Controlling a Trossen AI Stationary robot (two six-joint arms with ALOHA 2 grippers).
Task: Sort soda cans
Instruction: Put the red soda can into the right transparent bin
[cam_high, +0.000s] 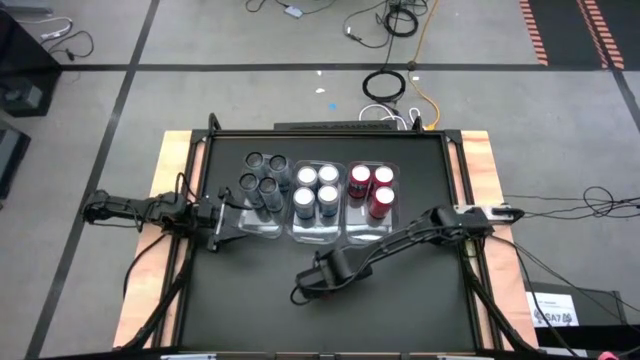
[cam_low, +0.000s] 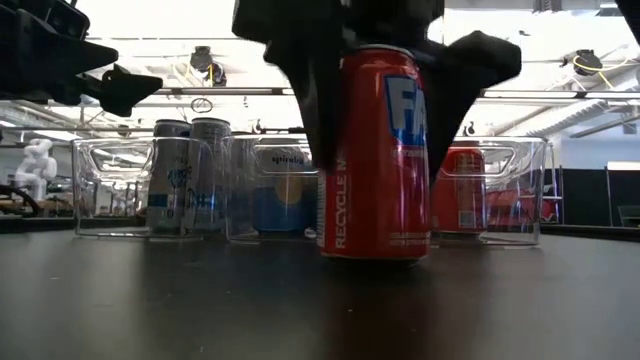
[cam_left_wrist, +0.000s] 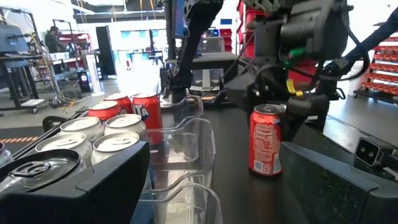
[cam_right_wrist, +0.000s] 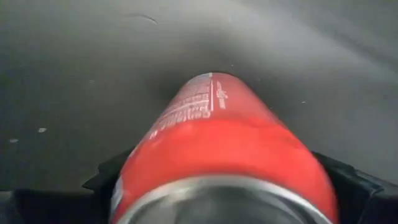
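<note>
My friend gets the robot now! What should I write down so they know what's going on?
Right gripper: fingers either side of a red can standing upright on the black table, in front of the bins. Whether it is gripped, I cannot tell.
Left gripper: open, empty, waiting at the left by the dark grey cans.
Done: four dark grey cans in the left bin, four blue-silver cans in the middle bin, three red cans in the right bin.
Left: the last red can goes in the right bin.

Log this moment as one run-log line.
right tool: around upright red can on table | left tool: open beside dark-can bin | red bin: three cans
</note>
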